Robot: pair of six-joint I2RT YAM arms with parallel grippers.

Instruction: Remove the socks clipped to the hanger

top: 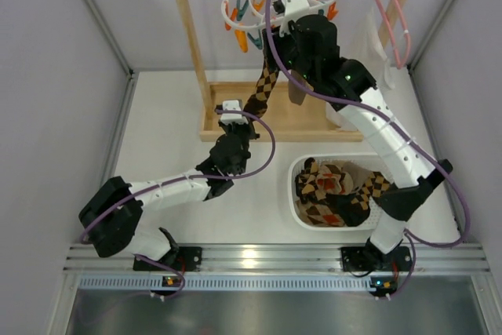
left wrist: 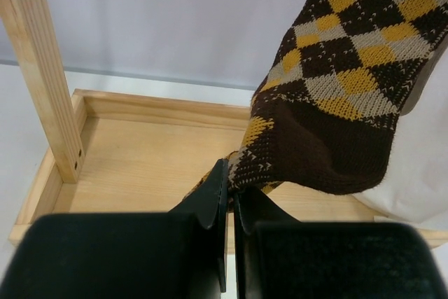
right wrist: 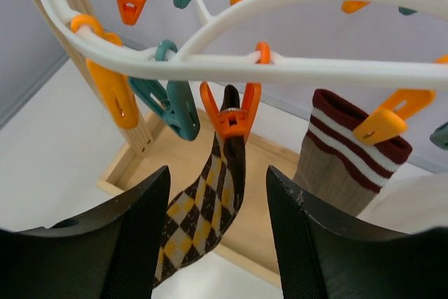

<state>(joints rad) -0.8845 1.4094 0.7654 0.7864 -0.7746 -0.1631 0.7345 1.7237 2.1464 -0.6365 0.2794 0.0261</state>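
Note:
The white ring hanger [top: 235, 7] hangs from the rack's top bar with orange and teal clips. An orange clip [right wrist: 232, 114] on the hanger [right wrist: 210, 65] holds a brown-and-yellow argyle sock [right wrist: 203, 208]. This sock [top: 265, 84] hangs down and left. My left gripper [left wrist: 232, 181] is shut on the toe of the sock [left wrist: 336, 103]. My right gripper [right wrist: 218, 197] is open just under the clip, one finger on each side of the sock and apart from it. A tan sock with maroon stripes [right wrist: 346, 155] hangs from a neighbouring clip.
A white basket [top: 293, 194] at the front right holds several socks. The wooden rack has a post [left wrist: 42, 68] and a base tray [left wrist: 140, 159]. A pink wire hanger [top: 390, 17] and a white garment [left wrist: 420, 180] hang at the right.

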